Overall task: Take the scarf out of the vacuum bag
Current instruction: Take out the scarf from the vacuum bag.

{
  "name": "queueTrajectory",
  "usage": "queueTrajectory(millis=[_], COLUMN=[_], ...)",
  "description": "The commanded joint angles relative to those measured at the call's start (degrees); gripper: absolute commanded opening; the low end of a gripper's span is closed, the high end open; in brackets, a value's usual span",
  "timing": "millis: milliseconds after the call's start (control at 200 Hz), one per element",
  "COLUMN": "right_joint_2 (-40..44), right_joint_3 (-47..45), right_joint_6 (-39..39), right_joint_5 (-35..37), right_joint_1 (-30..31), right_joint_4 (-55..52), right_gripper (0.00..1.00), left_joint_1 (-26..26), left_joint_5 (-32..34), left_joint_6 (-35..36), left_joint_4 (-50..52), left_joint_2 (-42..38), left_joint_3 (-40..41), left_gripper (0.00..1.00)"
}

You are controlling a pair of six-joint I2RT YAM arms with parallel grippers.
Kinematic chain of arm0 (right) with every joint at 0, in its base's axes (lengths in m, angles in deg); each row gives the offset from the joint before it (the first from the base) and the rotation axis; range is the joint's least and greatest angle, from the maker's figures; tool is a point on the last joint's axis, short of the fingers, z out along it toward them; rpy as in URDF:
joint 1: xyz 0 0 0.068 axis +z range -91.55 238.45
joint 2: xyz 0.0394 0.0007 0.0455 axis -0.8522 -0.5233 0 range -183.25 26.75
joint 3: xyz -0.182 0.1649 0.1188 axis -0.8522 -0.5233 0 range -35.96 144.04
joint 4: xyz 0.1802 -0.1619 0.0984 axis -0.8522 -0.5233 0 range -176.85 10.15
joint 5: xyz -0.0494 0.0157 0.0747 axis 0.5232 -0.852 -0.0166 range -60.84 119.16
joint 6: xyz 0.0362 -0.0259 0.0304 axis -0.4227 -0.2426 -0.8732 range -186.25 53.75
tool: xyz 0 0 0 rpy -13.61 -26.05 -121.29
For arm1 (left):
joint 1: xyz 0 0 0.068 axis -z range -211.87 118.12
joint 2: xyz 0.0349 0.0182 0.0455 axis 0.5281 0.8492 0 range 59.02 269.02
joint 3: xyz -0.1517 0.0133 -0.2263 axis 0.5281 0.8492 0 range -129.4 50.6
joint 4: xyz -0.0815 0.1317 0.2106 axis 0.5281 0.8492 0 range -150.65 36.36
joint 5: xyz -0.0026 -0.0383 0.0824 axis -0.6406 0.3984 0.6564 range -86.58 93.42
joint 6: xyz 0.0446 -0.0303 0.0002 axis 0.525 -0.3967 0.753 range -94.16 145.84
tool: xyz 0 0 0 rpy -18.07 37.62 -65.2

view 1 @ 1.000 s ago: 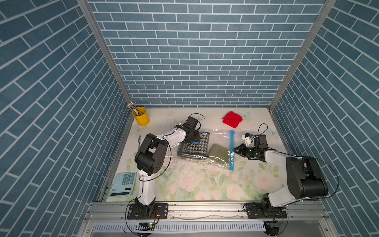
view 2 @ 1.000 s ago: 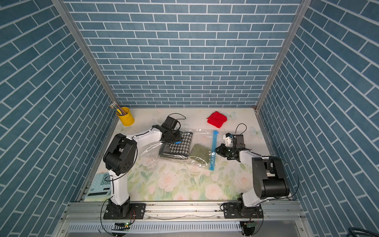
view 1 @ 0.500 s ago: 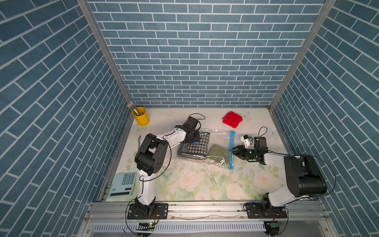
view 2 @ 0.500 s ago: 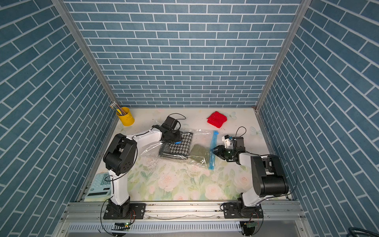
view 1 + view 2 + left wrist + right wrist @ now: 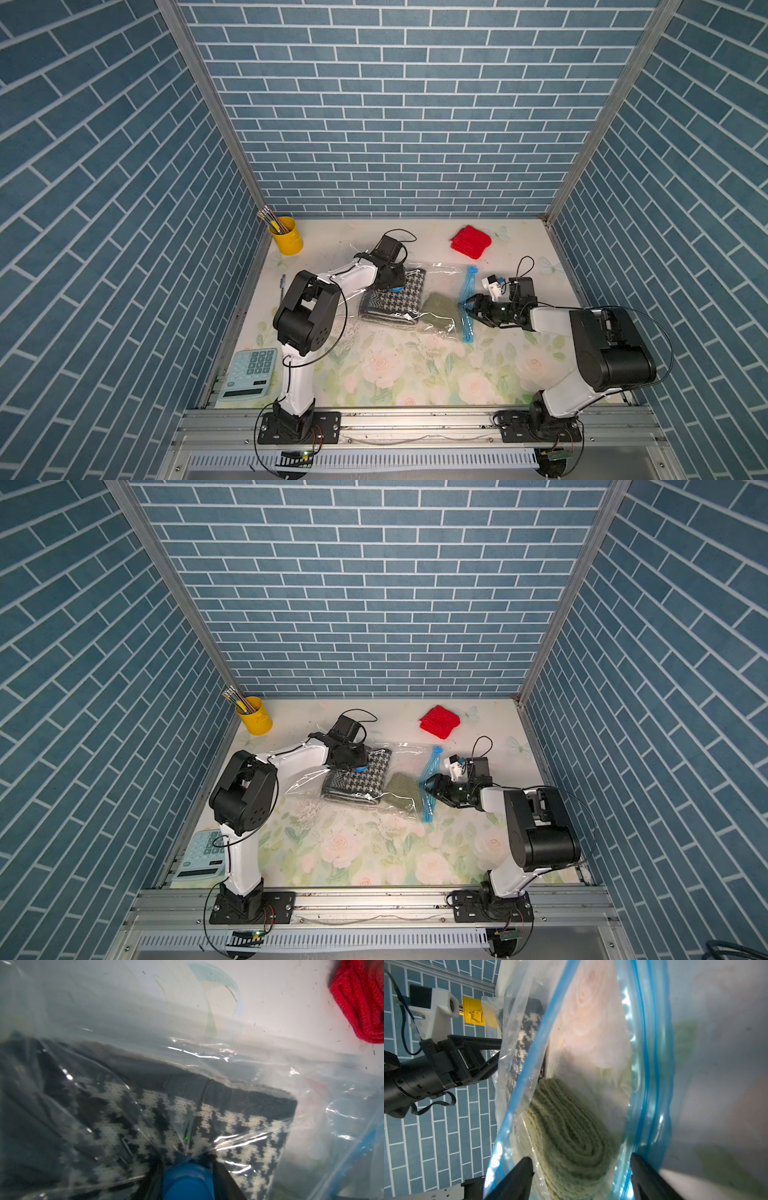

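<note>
Folded scarf (image 5: 394, 298) inside bag (image 5: 442, 277) on worktop (image 5: 415, 368), beside green knit (image 5: 439, 312), left claw (image 5: 395, 287) clamped on blue valve cap (image 5: 187, 1185), right claw (image 5: 581, 1158) spread wide at bag's blue zip mouth (image 5: 468, 282)

Enclosed on three sides by tall blue brick-patterned wall panels with pale grout lines (image 5: 395, 104). Joined at the rear corners by slanting bare aluminium posts (image 5: 214, 108). Floored with a pale mat printed with pink roses and green leaves (image 5: 415, 374). Edged in front by a horizontal aluminium rail (image 5: 415, 424). Lit evenly, soft shadows only.
</note>
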Motion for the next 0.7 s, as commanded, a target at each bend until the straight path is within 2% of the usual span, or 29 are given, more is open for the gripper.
queueTrajectory(millis=[0,285,450,695], right_joint_2=[-1.59,-3.87,-5.19,-2.92], right_joint_3=[0.12,-1.24,-3.61,-2.94], right_joint_6=[1.41,-1.07,-5.26,-5.39], right_joint_5=[0.94,-1.74,-4.29,-4.39], right_joint_1=[0.65,3.22,3.35,3.86], right_joint_4=[-1.28,4.29,10.66,9.26], right_gripper=[0.78,0.78,0.78,0.76], left_joint_1=[0.92,0.94,1.04,1.11], left_joint_5=[-1.59,-1.59,-1.59,-1.64], left_joint_6=[-0.11,-0.16,-0.12,-0.06], left_joint_4=[4.01,3.92,4.05,3.92], left_joint_2=[1.97,2.09,2.01,2.01], left_joint_3=[-0.41,-0.44,-0.28,-0.02], left_gripper=[0.43,0.43,0.42,0.42])
